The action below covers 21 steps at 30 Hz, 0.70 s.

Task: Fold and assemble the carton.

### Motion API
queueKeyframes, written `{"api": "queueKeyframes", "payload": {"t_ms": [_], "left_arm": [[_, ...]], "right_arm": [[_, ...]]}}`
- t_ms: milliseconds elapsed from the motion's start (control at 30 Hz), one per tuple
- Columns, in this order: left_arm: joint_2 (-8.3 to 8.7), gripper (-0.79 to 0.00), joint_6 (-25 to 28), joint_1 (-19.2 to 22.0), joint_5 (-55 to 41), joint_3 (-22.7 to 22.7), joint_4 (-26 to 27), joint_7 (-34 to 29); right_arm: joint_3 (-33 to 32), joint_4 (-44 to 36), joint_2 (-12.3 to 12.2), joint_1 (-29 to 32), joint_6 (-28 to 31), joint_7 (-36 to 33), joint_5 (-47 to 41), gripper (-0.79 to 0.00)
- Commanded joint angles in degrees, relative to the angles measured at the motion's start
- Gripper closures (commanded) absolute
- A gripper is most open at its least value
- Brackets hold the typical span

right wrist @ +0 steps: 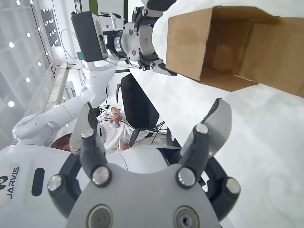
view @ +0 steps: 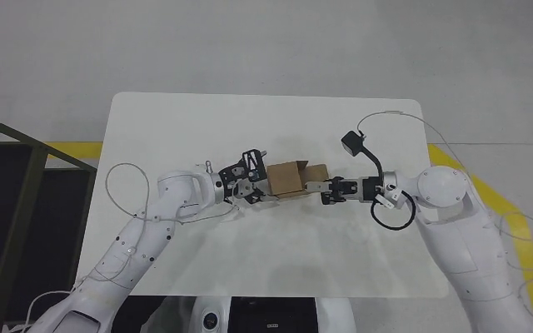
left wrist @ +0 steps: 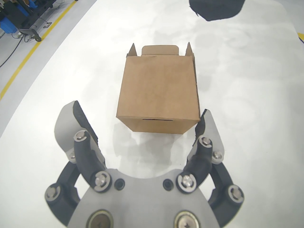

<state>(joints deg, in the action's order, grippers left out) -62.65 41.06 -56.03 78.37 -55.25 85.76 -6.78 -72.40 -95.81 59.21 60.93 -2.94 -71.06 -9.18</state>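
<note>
A brown carton lies on its side mid-table. Its tucked, closed end faces my left gripper, which is open; its fingers stand on either side of that end's corners, and I cannot tell whether they touch. The far end is open with flaps sticking out. That open mouth faces my right gripper, which is open, empty, turned on its side and a short way off. In the top view the left gripper and the right gripper flank the carton.
The white table has bare room in front of and behind the carton. A black wrist camera juts from the right arm. A dark frame stands off the table's left edge.
</note>
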Motion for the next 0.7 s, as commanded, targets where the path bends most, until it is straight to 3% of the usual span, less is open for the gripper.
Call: {"api": "queueKeyframes", "payload": {"t_ms": [0, 433, 500, 567, 667], "left_arm": [[-0.07, -0.785, 0.2, 0.7, -0.3, -0.2, -0.7, -0.5], [0.19, -0.785, 4.5, 3.7, 2.5, -1.6, -4.1, 0.7], [0.24, -0.785, 7.0, 4.4, 3.6, -1.1, -4.3, 1.5], [0.23, -0.785, 8.7, 5.0, 4.1, -0.8, -4.8, 2.5], [0.22, -0.785, 10.2, 5.7, 5.6, -0.2, -5.1, 4.0]], "right_arm": [[0.2, -0.1, 0.0, 0.1, 0.0, 0.1, -0.2, -0.739], [4.5, 1.5, 0.3, -1.5, -2.2, 1.8, -0.7, -0.708], [4.7, 1.3, 0.3, -1.3, -2.8, 2.7, -0.4, -0.720], [4.8, 1.0, 0.3, -1.0, -2.5, 3.5, -0.7, -0.785], [4.7, 0.6, 0.3, -0.5, -2.3, 5.5, -0.8, -0.785]]}}
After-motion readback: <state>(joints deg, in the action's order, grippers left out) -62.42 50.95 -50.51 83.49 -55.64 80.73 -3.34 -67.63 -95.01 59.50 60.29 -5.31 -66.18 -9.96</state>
